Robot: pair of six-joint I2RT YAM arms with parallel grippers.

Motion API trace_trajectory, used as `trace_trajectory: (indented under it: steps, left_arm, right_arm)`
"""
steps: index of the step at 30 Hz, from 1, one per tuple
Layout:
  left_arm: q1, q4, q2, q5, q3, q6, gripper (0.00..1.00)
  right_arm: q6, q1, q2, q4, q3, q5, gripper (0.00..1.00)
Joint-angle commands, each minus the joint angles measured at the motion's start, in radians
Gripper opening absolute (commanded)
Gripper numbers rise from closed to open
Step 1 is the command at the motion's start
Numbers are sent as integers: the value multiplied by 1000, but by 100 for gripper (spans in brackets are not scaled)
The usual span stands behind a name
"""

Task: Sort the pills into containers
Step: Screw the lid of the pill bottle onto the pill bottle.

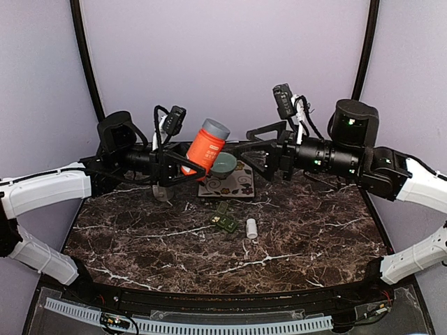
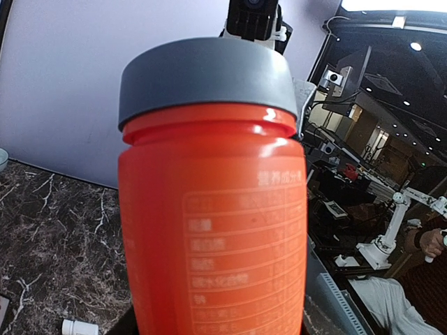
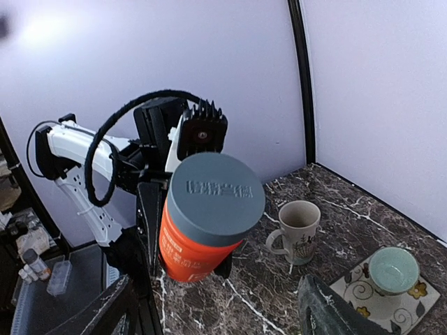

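The orange bottle (image 2: 213, 230), clamped in the left gripper (image 1: 187, 167), hangs aloft. Its long axis tilts so that the grey cap (image 3: 215, 197) faces the right gripper (image 1: 255, 148), whose jaws gape wide just beside it. The dark green pill box (image 1: 223, 217) lies mid-table below both, with open marble around it and a white cylinder (image 1: 251, 227) near.

We record one dark marbled counter (image 1: 293, 230): mug (image 3: 299, 230) at eleven o'clock; patterned mat (image 1: 237, 187) at twelve; green pill box (image 1: 222, 218) near centre, white vial (image 1: 251, 227) at its four o'clock.
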Motion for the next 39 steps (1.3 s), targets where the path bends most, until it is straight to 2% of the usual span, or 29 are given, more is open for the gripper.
trace_trajectory:
  steps: [1, 11, 35, 37, 39]
  left_arm:
    - [2, 94, 3, 75, 36, -40, 0]
    - [2, 112, 23, 107, 43, -55, 0]
    - [2, 158, 50, 138, 46, -94, 0]
    - [2, 159, 52, 139, 47, -93, 0]
    - [3, 158, 54, 138, 48, -93, 0]
  right_arm:
    - [104, -39, 14, 147, 19, -124, 79]
    - [193, -77, 82, 214, 39, -230, 80]
    - [195, -99, 163, 329, 62, -233, 80]
    - [286, -99, 172, 335, 67, -340, 81]
    - [295, -99, 180, 339, 71, -351, 80]
